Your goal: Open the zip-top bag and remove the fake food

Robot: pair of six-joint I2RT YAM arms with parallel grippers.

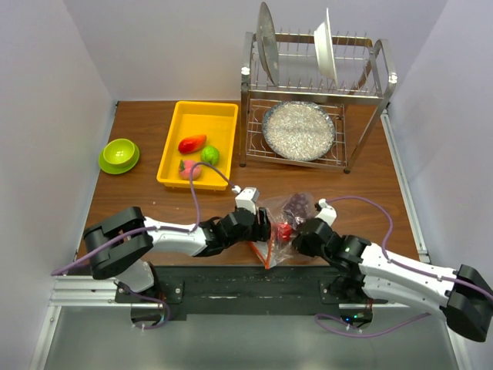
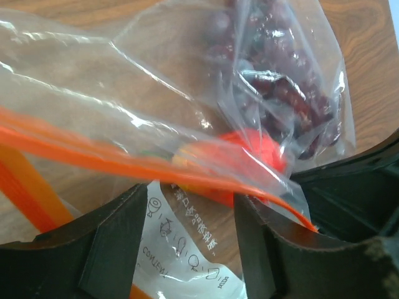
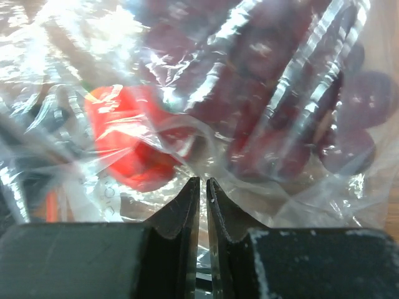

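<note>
Top external: the zip-top bag [image 1: 289, 220] lies at the bench's [image 1: 370, 185] near edge, between both arms. The right tool [image 3: 203, 190] pinches its film, nearly closed. The left tool [image 2: 187, 202] stands wide astride the zip strip [image 2: 93, 157]. Pulling unevenly could slip the slick film free.

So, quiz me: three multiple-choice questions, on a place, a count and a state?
1. Where is the red plastic toy tomato? A) in the lime-green bowl B) inside the clear crinkly zip-top bag C) on the metal rack
2. How many toy foods lie in the yellow plastic tray? A) one B) five C) three
3. The right gripper is: A) nearly shut on bag film B) spread wide C) out of view
Answers: B, red shows through the plastic; C, orange-red piece, green fruit, pink peach; A, only a sliver parts them.
</note>
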